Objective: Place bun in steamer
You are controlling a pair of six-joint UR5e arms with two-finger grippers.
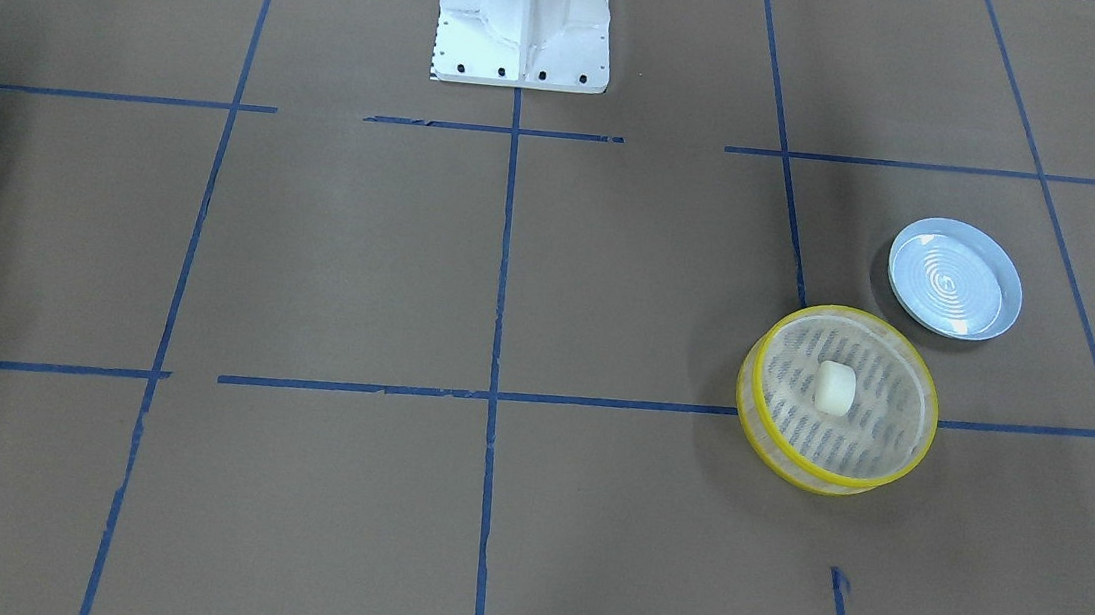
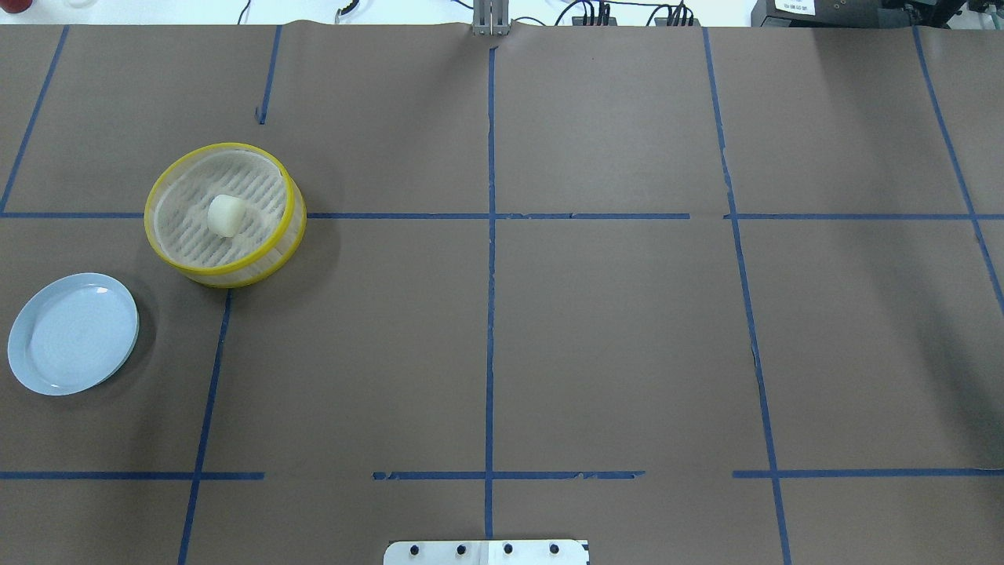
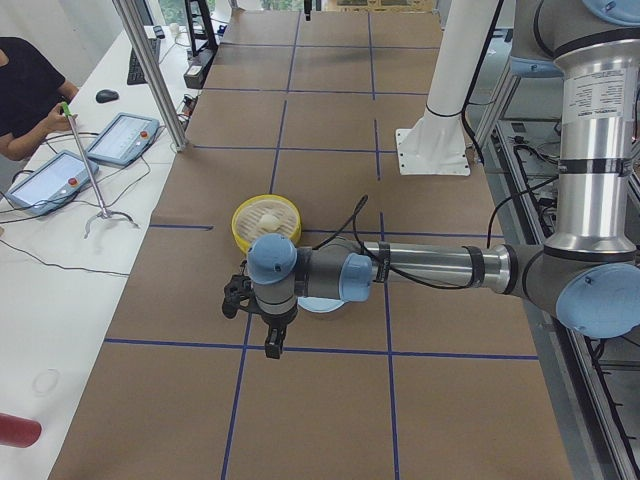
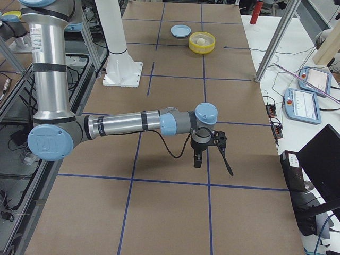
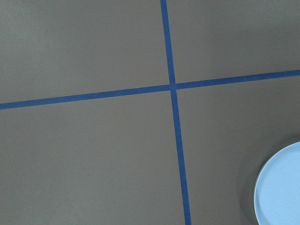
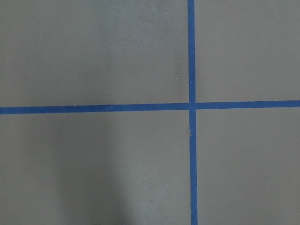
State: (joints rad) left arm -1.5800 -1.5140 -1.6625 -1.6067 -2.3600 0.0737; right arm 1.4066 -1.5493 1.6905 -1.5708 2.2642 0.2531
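The cream-white bun [image 1: 835, 387] lies in the middle of the steamer [image 1: 843, 313], a round basket with a yellow rim and a slotted mesh bottom. Both show in the overhead view, the bun [image 2: 226, 215] inside the steamer [image 2: 222, 147] at the table's left. My left gripper [image 3: 255, 325] shows only in the exterior left view, held over the table near the plate and apart from the steamer [image 3: 240, 225]. My right gripper [image 4: 211, 159] shows only in the two exterior views, far from the steamer [image 4: 192, 47]. I cannot tell whether either is open or shut.
A pale blue ringed plate [image 2: 72, 333] lies empty beside the steamer, toward the robot; its edge shows in the left wrist view [image 5: 281, 192]. The robot's white base [image 1: 525, 14] stands at the middle of the table's edge. Blue tape lines cross the brown table.
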